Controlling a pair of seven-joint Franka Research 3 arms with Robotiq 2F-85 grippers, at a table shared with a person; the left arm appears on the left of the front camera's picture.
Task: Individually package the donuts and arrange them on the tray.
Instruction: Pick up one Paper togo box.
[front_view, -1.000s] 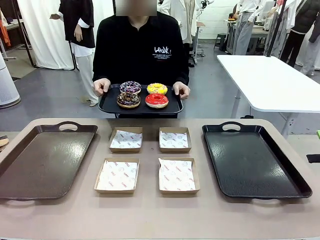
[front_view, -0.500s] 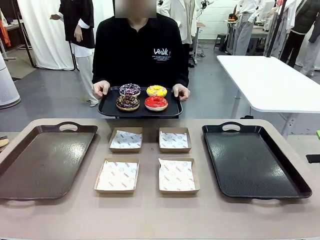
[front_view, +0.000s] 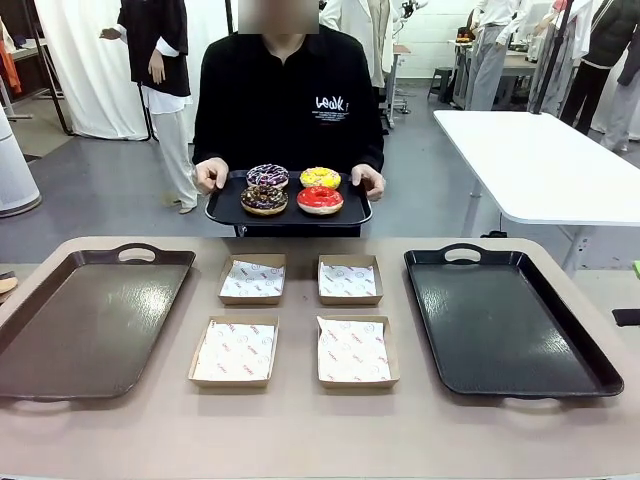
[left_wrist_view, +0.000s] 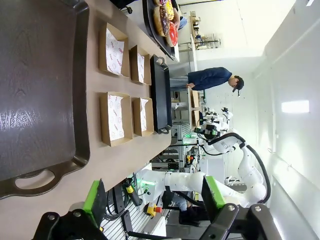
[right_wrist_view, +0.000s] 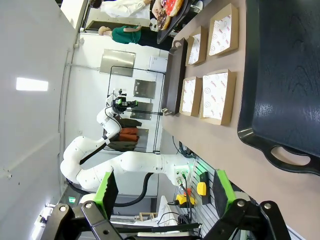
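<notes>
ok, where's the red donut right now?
Front view: the red donut sits on the small black tray the person holds beyond the table's far edge, right of the chocolate donut, in front of the yellow donut.

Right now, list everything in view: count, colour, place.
donuts: four; dark chocolate, purple-black, yellow, red; on the small tray.
small tray: one; black; held by the person beyond the table's far edge.
boxes: four; brown card with white printed paper liners; two by two at the table's middle.
brown tray: one; on the table's left side.
black tray: one; on the table's right side.
table: one; tan.
white table: one; behind, at right.
person's hands: two; on the small tray's ends.
left jaws: open; black, green pads; touching nothing.
right jaws: open; black, green pads; touching nothing.
</notes>
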